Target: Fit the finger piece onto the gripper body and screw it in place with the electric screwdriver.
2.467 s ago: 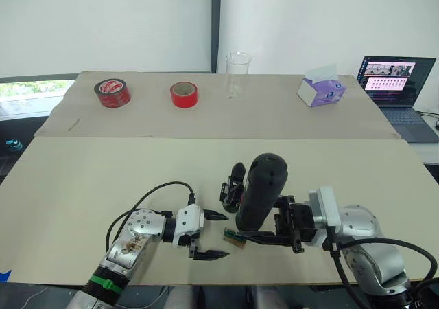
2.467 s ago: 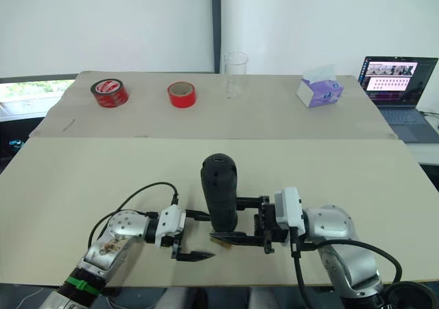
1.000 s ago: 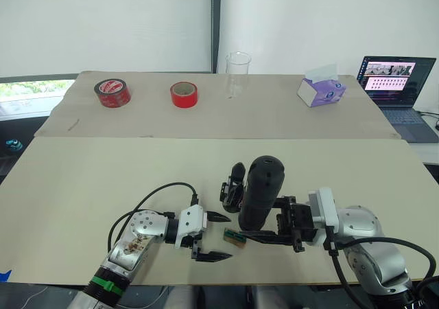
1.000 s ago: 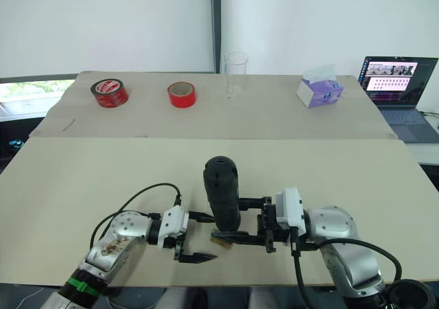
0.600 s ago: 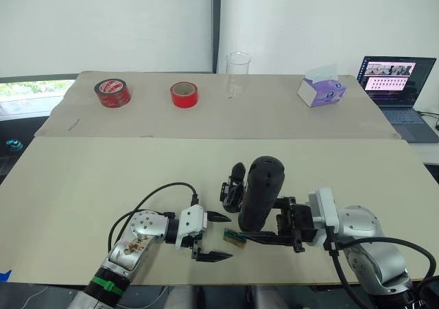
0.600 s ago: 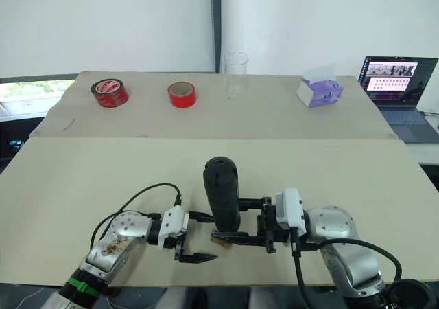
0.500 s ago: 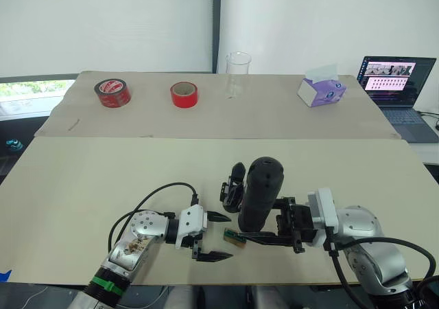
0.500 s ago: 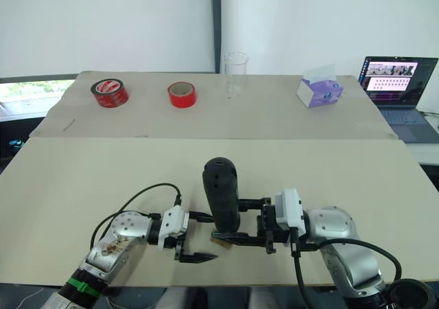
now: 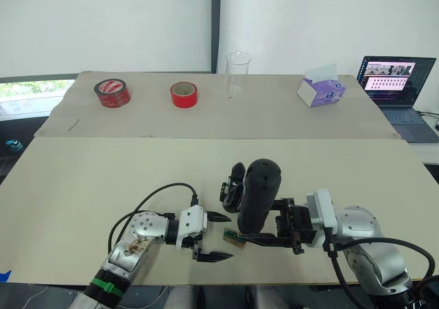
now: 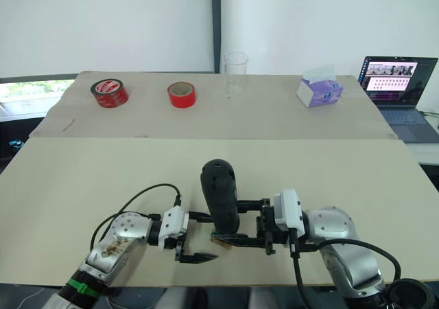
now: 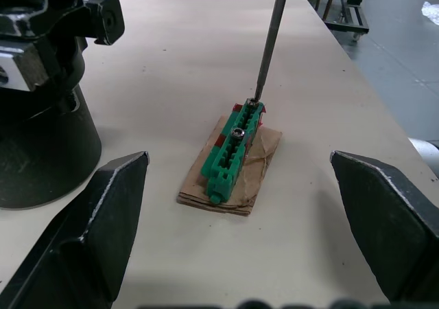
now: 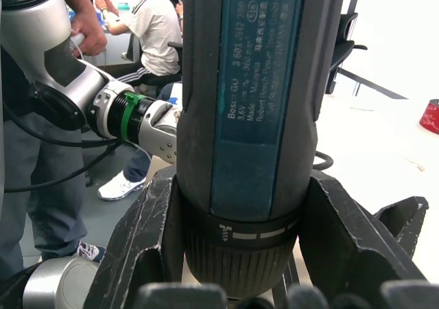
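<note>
right gripper (image 9: 264, 221) clamped around the lower barrel of the electric screwdriver (image 9: 258, 195), fingers pressed on both sides of it; the tool stands nearly upright, rounded end up, leaning slightly away from the robot. its thin metal bit (image 11: 267, 40) comes down onto the far end of a tiny green block (image 11: 234, 147) that lies on a scrap of brown card (image 11: 232, 166) — tip touching the block. right forearm reaches in from the robot's right, low over the table, gripper pointing left. left gripper (image 9: 214, 236) held wide apart, grasping nothing, its two black fingers on either side of open tabletop just short of the green block; left forearm angled in from the near left, a black cable looping over it. the gripper body (image 9: 232, 185) stands on its round base just behind the screwdriver, one pointed finger up, apart from both grippers. cannot make out the finger piece as a separate part. surface is a pale beige table (image 9: 103, 178), with a second sheet-covered table behind it carrying two red tape rolls (image 9: 112, 92) (image 9: 184, 95), a clear glass beaker (image 9: 237, 74), a purple-and-white tissue box (image 9: 320, 88); open laptop (image 9: 394, 82) at far right. white wall behind — dark vertical post in the middle. the right wrist view catches people (image 12: 154, 27) in the room beyond the table.
</note>
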You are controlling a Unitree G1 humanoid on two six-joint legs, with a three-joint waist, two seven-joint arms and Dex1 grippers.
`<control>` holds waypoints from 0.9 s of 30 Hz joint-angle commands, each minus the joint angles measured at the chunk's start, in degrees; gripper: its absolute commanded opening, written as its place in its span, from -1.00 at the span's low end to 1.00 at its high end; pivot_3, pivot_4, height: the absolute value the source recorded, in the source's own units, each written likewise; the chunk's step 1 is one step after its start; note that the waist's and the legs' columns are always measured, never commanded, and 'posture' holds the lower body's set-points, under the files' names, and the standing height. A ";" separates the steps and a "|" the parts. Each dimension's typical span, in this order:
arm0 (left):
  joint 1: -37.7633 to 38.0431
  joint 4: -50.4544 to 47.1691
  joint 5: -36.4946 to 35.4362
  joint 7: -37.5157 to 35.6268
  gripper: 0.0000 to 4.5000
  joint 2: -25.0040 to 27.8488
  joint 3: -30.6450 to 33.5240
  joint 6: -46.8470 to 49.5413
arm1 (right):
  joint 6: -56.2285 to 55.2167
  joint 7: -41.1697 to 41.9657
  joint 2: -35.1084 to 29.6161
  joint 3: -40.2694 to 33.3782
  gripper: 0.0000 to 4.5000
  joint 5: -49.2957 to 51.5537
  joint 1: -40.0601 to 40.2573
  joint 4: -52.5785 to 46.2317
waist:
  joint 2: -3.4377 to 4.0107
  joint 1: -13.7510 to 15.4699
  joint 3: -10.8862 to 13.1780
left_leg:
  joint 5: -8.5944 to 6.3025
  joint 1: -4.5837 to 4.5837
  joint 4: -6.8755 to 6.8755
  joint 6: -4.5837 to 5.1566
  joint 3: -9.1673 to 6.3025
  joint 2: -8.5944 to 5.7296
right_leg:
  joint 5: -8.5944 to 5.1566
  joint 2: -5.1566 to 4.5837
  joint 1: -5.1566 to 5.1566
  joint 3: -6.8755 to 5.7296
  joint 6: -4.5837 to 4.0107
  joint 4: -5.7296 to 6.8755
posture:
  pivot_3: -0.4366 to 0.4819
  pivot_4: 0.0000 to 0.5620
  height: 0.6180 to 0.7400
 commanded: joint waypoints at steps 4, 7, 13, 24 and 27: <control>1.73 -2.24 0.70 0.62 1.00 -0.34 -2.97 2.14 | -1.40 -0.23 -0.04 -0.43 -0.15 0.75 -0.81 -1.42 | 0.00 -0.02 0.00 | 0.00 0.00 -0.01 0.00 0.00 0.00 | 0.00 0.00 0.00 0.00 0.00 0.00 | -0.05 -0.47 1.00; 2.01 -2.85 0.66 1.05 1.00 -0.23 -3.21 2.53 | -1.32 -0.15 -0.07 -0.40 -0.15 0.80 -1.00 -1.36 | 0.00 -0.02 0.00 | 0.00 0.00 -0.01 0.00 0.00 0.00 | 0.00 0.00 -0.01 0.00 -0.01 0.00 | -0.05 -0.47 1.00; 2.47 -3.38 0.65 1.61 1.00 -0.06 -3.52 2.76 | -1.16 -0.14 -0.10 -0.41 -0.15 0.91 -1.35 -1.29 | 0.00 -0.02 0.00 | 0.00 0.00 -0.02 0.00 0.00 0.00 | -0.01 0.00 -0.01 0.00 -0.02 0.00 | -0.05 -0.47 1.00; 3.58 -3.56 0.73 2.22 1.00 0.57 -3.38 2.33 | -1.08 -0.11 -0.13 -0.16 -0.15 0.64 -1.52 -0.95 | 0.00 -0.24 0.00 | 0.00 0.01 -0.04 0.00 0.00 0.00 | -0.03 -0.01 -0.02 0.00 -0.05 0.00 | -0.05 -0.47 1.00; 3.63 -3.65 0.79 2.41 1.00 0.57 -3.38 2.38 | -1.18 -0.11 -0.05 0.04 -0.15 0.56 -1.62 -0.82 | 0.00 -0.28 0.00 | 0.00 0.02 -0.05 0.00 0.00 0.01 | -0.03 0.00 -0.02 0.00 -0.05 0.00 | -0.05 -0.47 1.00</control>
